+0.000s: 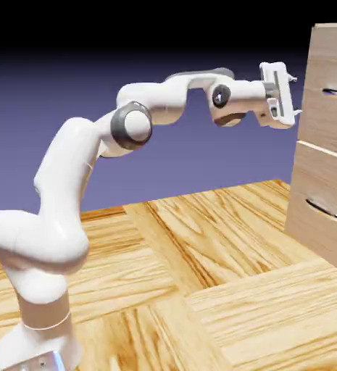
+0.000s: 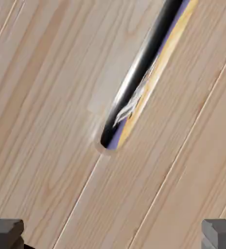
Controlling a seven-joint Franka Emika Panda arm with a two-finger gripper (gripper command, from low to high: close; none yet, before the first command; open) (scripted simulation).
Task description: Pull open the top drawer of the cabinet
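Jaws spread wide, nothing between them: the gripper [image 1: 296, 94] faces the top drawer [image 1: 329, 109], near its front. Hand view is filled with wood grain, the dark handle [image 2: 143, 68] slanting across. The cabinet [image 1: 323, 188] stands at the floor's [image 1: 200, 275] right edge.

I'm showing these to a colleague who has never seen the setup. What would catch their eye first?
Probably the big white arm arching from the exterior view's lower left toward the wooden cabinet at the right edge, its open pincer level with the top drawer. In the hand view, that drawer's dark shiny handle slants across pale wood grain, with nothing between the grey fingertips.
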